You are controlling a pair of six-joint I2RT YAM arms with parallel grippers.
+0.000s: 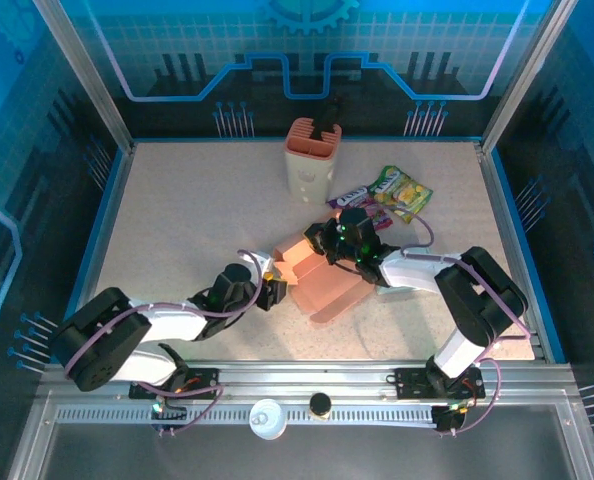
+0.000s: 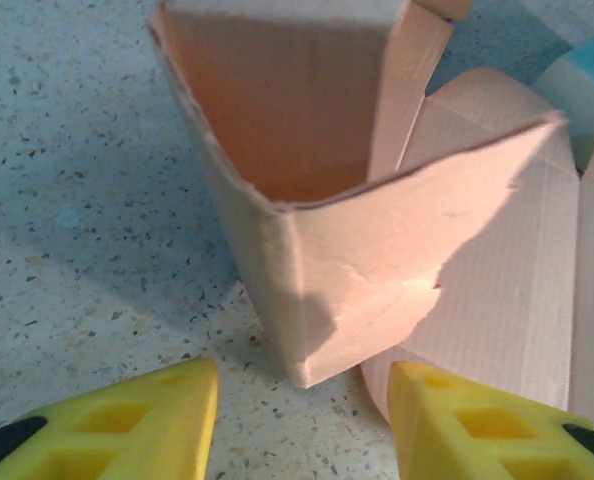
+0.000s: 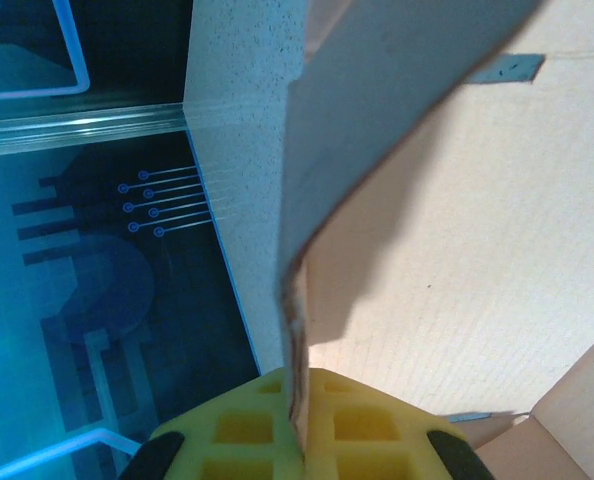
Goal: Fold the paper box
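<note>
From above: paper box (image 1: 322, 282) at mid-worktop (image 1: 177, 220), half raised, flat flaps spread toward the near right. Left claw (image 1: 274, 292) just beside its left corner, pointing right at it. Right claw (image 1: 325, 250) at its far side, reaching in from the right. Both close, the left facing the standing corner squarely.

Through the left wrist: left claw (image 2: 302, 390) released, yellow fingers (image 2: 167, 420) apart, gripping nothing. Straight ahead, one upright corner of the paper box (image 2: 377, 270), just beyond the tips and centred on the gap. Open mouth upward, corner edge vertical, a flat panel lying off to the right on the worktop (image 2: 77, 250). Probably needs only a short advance to straddle that corner, or a slight sideways shift to catch one wall alone.

Through the right wrist: right claw (image 3: 297, 405) clenched on a thin wall of the paper box (image 3: 457, 250), cardboard edge running up out of the pads. Likely serves as the anchor while the left works.
</note>
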